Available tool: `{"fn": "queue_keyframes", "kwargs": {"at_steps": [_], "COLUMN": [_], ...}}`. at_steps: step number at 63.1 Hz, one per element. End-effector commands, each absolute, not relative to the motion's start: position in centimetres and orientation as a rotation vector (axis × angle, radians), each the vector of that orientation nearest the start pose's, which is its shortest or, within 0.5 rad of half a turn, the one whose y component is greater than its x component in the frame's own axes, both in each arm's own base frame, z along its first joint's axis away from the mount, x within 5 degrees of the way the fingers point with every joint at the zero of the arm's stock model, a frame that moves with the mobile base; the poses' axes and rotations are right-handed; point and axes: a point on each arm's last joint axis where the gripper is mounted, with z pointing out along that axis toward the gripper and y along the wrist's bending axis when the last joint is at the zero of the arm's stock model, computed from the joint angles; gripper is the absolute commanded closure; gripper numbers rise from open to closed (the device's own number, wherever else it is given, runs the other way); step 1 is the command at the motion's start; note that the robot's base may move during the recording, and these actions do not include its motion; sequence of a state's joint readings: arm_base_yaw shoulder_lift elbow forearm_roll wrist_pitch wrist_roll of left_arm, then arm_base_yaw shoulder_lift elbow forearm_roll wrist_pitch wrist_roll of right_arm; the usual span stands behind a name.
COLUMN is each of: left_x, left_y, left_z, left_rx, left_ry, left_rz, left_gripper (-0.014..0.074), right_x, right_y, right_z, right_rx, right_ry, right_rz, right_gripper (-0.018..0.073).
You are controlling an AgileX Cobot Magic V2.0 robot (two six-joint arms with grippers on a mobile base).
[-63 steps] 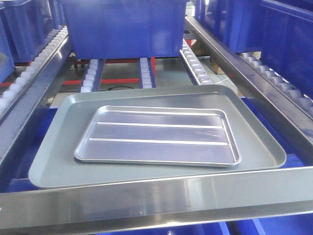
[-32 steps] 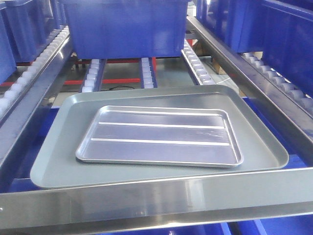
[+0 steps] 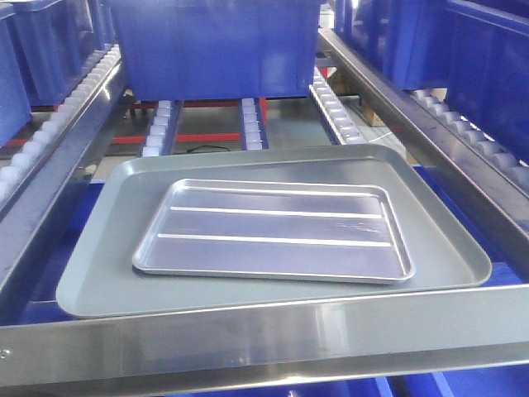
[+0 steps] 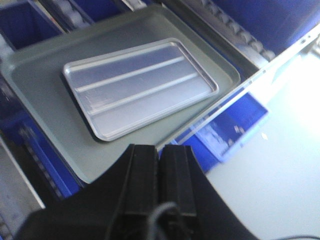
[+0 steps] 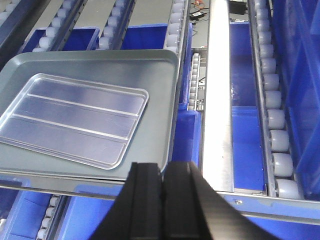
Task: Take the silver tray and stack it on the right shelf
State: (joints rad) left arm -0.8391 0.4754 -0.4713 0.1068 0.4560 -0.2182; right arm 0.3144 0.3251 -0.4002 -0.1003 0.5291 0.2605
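Note:
The silver tray (image 3: 273,229), shiny with two long ridges, lies flat inside a larger dull grey tray (image 3: 91,265) on the roller rack (image 3: 331,99), just behind the polished front bar (image 3: 248,335). It also shows in the left wrist view (image 4: 135,87) and the right wrist view (image 5: 70,117). My left gripper (image 4: 160,150) is shut and empty, above and in front of the grey tray's near edge. My right gripper (image 5: 162,167) is shut and empty, near the grey tray's front right corner. Neither gripper shows in the front view.
A big blue crate (image 3: 215,45) stands on the rollers behind the trays, with more blue crates (image 3: 488,58) in the lanes to either side. Steel lane rails (image 5: 219,95) run beside the trays. Blue bins (image 5: 187,135) sit on the level below.
The front view has shifted slightly, so the trays and rack sit a little further right in the frame. The trays have not moved on the rack.

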Motion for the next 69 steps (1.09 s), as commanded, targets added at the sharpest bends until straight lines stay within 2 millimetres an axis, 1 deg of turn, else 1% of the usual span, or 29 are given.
{"fn": "queue_keyframes", "kwargs": {"at_steps": [1,8,17,24,28,33,43,45,56,69], "left_x": [6.7,6.0,5.2,4.8,4.9,5.2,5.4,5.5,5.5,5.5], "left_y": [-6.3,-4.6,-2.9,-1.9,-1.6,-1.2,-0.6,-0.5,-0.1,-0.1], "left_z": [30.3,27.9,24.8,23.2,22.5,22.0,21.0,20.8,20.9,20.9], "left_rx": [0.601,0.485,0.333,0.221,0.163,0.101,0.011,-0.004,-0.055,-0.057], "left_ry": [1.688,1.613,1.538,1.473,1.459,1.447,1.369,1.390,1.388,1.390], "left_rz": [-0.600,-0.546,-0.473,-0.383,-0.326,-0.260,-0.161,-0.143,-0.081,-0.080], "left_gripper": [0.0697,0.0697,0.0697,0.0697,0.0697,0.0697,0.0697,0.0697,0.0697,0.0697], "right_x": [7.3,7.3,7.3,7.3,7.3,7.3,7.3,7.3,7.3,7.3], "right_y": [1.9,1.9,1.9,1.9,1.9,1.9,1.9,1.9,1.9,1.9], "right_z": [29.5,29.5,29.5,29.5,29.5,29.5,29.5,29.5,29.5,29.5], "right_rx": [-0.116,-0.116,-0.116,-0.116,-0.116,-0.116,-0.116,-0.116,-0.116,-0.116], "right_ry": [1.833,1.833,1.833,1.833,1.833,1.834,1.834,1.834,1.834,1.834], "right_rz": [0.278,0.278,0.278,0.278,0.278,0.278,0.278,0.278,0.278,0.278], "right_gripper": [0.0505,0.0505,0.0505,0.0505,0.0505,0.0505,0.0505,0.0505,0.0505,0.0505]}}
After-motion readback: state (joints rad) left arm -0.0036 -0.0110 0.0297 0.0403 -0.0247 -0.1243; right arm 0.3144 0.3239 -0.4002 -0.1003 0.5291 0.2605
